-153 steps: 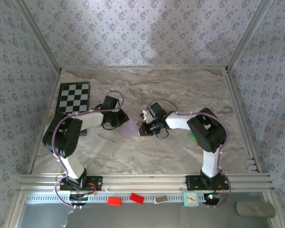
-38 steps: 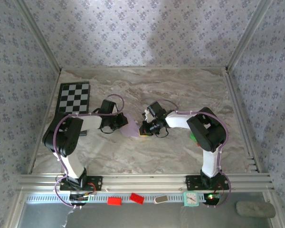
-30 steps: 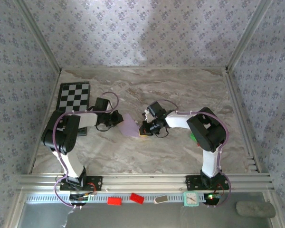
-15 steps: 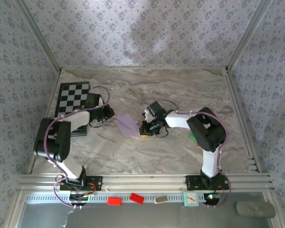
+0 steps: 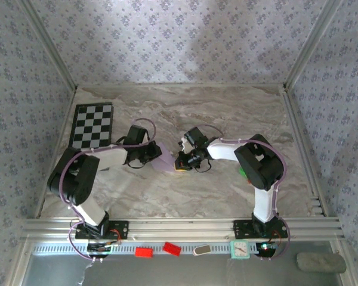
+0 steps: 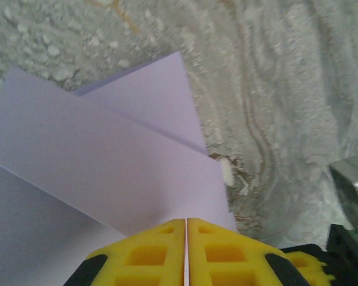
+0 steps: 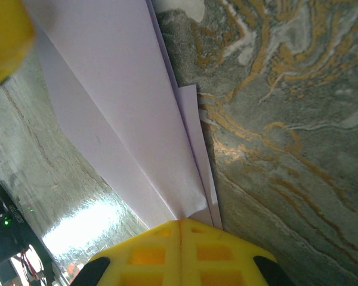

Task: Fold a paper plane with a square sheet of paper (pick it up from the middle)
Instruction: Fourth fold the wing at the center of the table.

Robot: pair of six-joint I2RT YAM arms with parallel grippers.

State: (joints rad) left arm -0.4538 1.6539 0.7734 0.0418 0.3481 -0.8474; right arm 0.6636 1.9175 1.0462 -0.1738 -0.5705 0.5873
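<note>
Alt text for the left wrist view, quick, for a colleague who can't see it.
The yellow left pincer, shut, meets the near edge of a folded pale lilac paper sheet, whose overlapping flaps lie on a grey marbled tabletop.

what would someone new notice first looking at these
The folded lilac paper lies at the middle of the marble table. The left gripper and right gripper meet it from either side, their yellow fingertips shut at its edges. Next comes the black-and-white checkerboard at the far left corner.
</note>
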